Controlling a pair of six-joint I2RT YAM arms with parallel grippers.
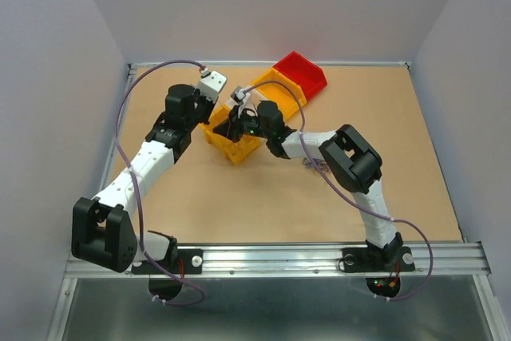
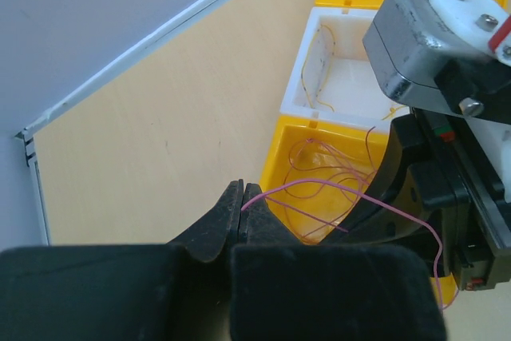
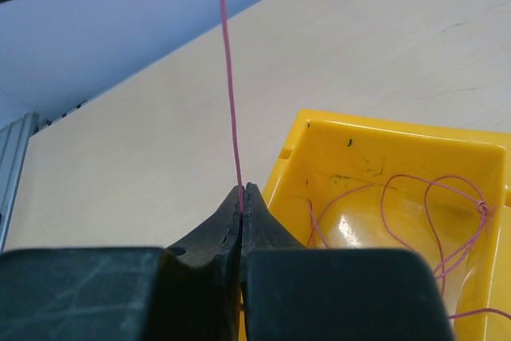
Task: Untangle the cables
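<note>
Right wrist, right gripper (image 3: 242, 191) pinching pink cable (image 3: 230, 77), left gripper (image 2: 242, 197) likewise

The right gripper (image 3: 241, 194) has its jaws pressed together just beside the left wall of the yellow bin (image 3: 383, 125), pinching a thin pink cable (image 3: 230, 93) that runs taut, straight up out of view. Inside the bin lie more pink loops (image 3: 415, 197), knotted near its right wall. The bin stands on a pale wooden table (image 3: 152, 141)
</note>
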